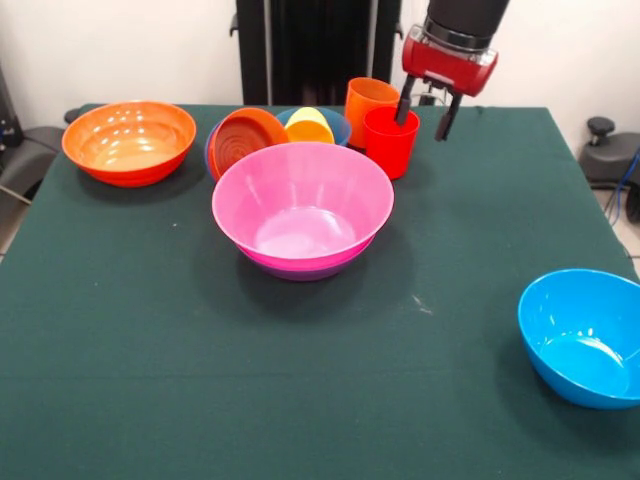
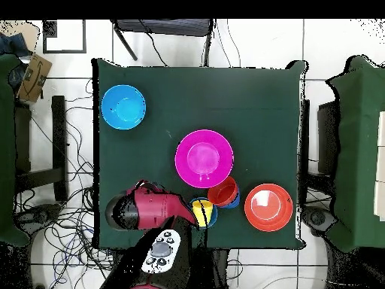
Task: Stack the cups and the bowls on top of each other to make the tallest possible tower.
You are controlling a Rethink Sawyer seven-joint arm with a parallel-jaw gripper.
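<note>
Near the table's middle: large pink bowl (image 1: 302, 205), upright, mouth to the ceiling, nested on a purple bowl (image 1: 305, 268) that shows only as a rim beneath. Behind it, toward the robot, a cluster: small orange bowl (image 1: 247, 141) tipped on edge with its mouth facing the camera, leaning in a blue bowl (image 1: 330, 124); yellow cup (image 1: 309, 124) lying over in another blue bowl, long axis roughly level. Beside these, orange cup (image 1: 370, 102) and red cup (image 1: 390, 141), both upright, mouths up, touching or nearly so. Off to the front view's left, large orange bowl (image 1: 129, 141), upright, well apart. At the near right corner, bright blue bowl (image 1: 585, 335), upright, alone. Over the red cup: gripper (image 1: 424, 115), moderately spread, one finger (image 1: 407, 107) down at the cup's rim, the other (image 1: 445, 120) outside it; holding nothing. Green cloth-covered table (image 1: 150, 350) under all.
</note>
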